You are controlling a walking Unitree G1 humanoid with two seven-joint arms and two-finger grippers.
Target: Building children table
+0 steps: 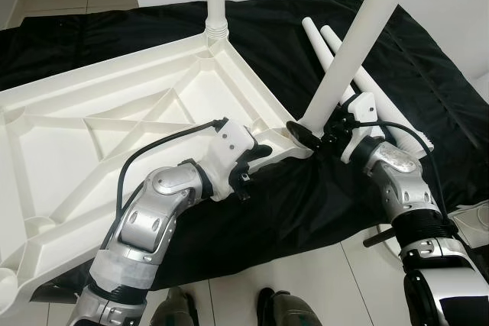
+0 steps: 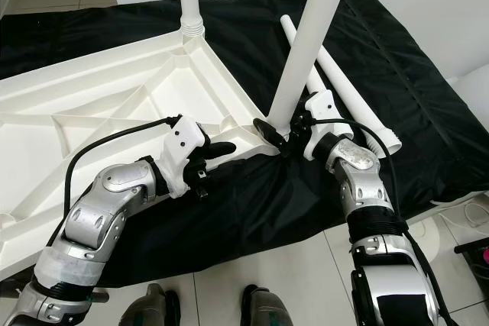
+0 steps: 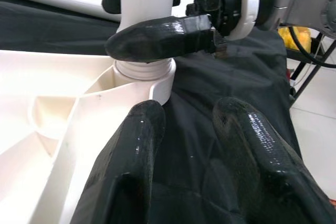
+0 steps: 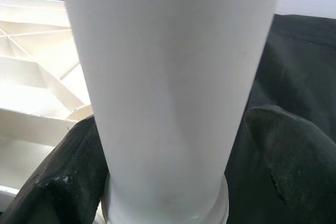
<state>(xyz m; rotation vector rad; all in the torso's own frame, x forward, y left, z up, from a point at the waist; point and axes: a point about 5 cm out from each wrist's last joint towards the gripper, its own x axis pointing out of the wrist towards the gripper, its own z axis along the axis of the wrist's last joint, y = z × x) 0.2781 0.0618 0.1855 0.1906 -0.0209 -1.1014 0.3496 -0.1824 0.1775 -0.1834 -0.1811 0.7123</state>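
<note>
The white table top (image 1: 114, 112) lies upside down on a black cloth (image 1: 306, 211). One white leg (image 1: 216, 5) stands in its far corner socket. A second leg (image 1: 348, 51) stands tilted in the near corner socket (image 3: 144, 77). My right gripper (image 1: 309, 133) is open around this leg's base, with one finger (image 4: 63, 182) on each side of it. My left gripper (image 1: 256, 162) hovers open beside the same corner, just over the cloth, with nothing between its fingers (image 3: 136, 150). Two loose legs (image 2: 359, 108) lie on the cloth behind the tilted leg.
The cloth's front edge ends at a pale tiled floor (image 1: 306, 288), where my feet (image 1: 176, 307) stand. A black stand (image 1: 378, 238) and a white object sit by my right arm. A white wall rises behind the cloth.
</note>
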